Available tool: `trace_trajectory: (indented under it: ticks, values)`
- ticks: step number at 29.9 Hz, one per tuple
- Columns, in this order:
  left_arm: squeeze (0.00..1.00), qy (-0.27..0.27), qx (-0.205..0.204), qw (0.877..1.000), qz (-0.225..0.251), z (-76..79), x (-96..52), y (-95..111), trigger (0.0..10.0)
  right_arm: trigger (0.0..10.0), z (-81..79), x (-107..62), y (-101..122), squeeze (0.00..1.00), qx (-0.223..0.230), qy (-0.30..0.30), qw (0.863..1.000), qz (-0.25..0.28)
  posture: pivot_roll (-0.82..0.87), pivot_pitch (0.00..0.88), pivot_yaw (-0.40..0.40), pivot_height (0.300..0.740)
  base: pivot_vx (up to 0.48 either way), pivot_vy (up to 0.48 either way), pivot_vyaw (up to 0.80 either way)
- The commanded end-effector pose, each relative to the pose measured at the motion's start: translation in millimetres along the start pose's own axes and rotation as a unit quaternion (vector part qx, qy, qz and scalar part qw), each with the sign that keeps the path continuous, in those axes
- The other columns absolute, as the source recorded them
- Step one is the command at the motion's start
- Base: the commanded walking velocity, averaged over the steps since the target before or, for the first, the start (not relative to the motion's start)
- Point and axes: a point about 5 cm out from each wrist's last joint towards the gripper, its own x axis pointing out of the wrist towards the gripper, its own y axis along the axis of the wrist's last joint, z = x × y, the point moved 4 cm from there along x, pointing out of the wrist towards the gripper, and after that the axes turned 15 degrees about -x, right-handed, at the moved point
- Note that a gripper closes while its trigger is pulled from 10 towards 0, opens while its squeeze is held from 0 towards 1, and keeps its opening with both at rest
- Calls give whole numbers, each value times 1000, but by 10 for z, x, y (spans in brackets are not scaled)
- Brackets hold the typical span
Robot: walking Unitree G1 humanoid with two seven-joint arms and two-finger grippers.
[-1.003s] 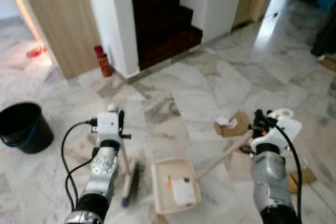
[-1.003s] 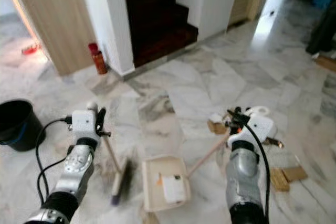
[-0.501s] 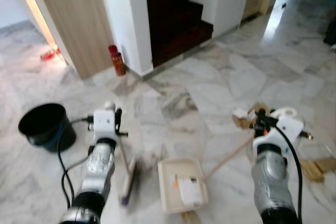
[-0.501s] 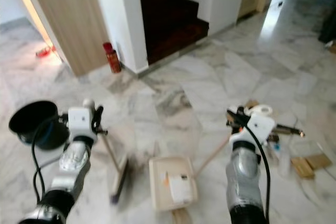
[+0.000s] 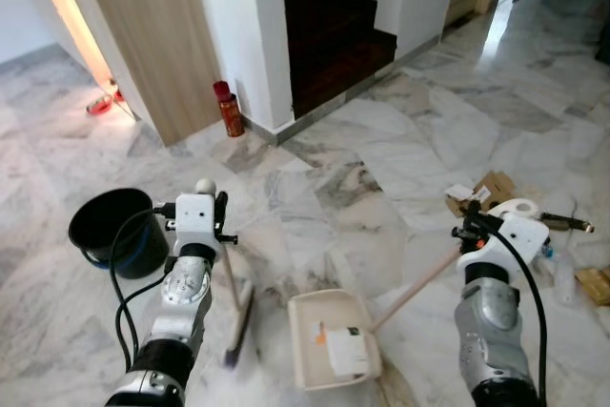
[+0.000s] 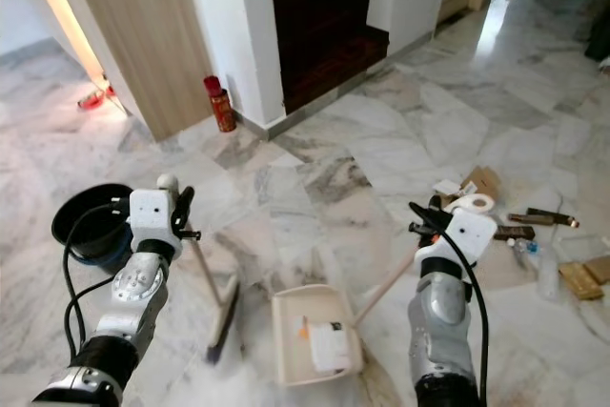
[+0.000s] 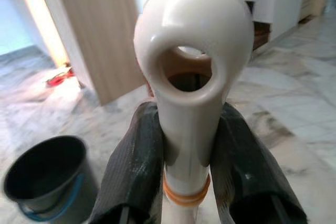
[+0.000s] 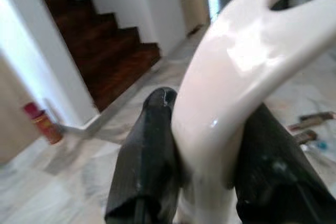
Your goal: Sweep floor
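Observation:
My left gripper (image 5: 217, 224) is shut on the pale handle of a broom (image 5: 238, 316), whose dark head rests on the marble floor to my left. The handle's white looped tip (image 7: 192, 61) stands between the black fingers (image 7: 134, 171). My right gripper (image 5: 469, 232) is shut on the long handle of a cream dustpan (image 5: 315, 326), which lies flat on the floor between the arms. A white crumpled piece of litter (image 5: 347, 351) sits in the pan. The dustpan's looped handle end (image 8: 236, 72) is clamped between the right fingers (image 8: 152, 145).
A black bucket (image 5: 114, 229) stands on the floor at left. A red can (image 5: 228, 109) leans by the white wall corner, beside dark stairs (image 5: 334, 30) and a wooden panel (image 5: 152, 35). Cardboard scraps (image 5: 491, 188), dark tools (image 6: 538, 219) and a clear bottle (image 6: 547, 274) lie at right.
The whole view has shifted, so the bucket, can and stairs now sit further right. Both grippers keep their hold; broom and dustpan stay in much the same place before me.

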Motion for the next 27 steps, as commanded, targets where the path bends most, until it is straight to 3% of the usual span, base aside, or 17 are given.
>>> trace_trajectory:
  ticks: [1, 27]
  values:
    - [0, 1, 9, 1000, 17, -9, 42, 99, 10000, 10000, 5, 57, 173, 0, 24, -6, 999, 30, -186, 0, 77, 740, 0, 394, 0]
    - [0, 5, 11, 1000, 16, -47, 19, 89, 10000, 10000, -22, 54, 172, 0, 23, -6, 999, 29, -183, 0, 78, 740, 0, 395, 0]
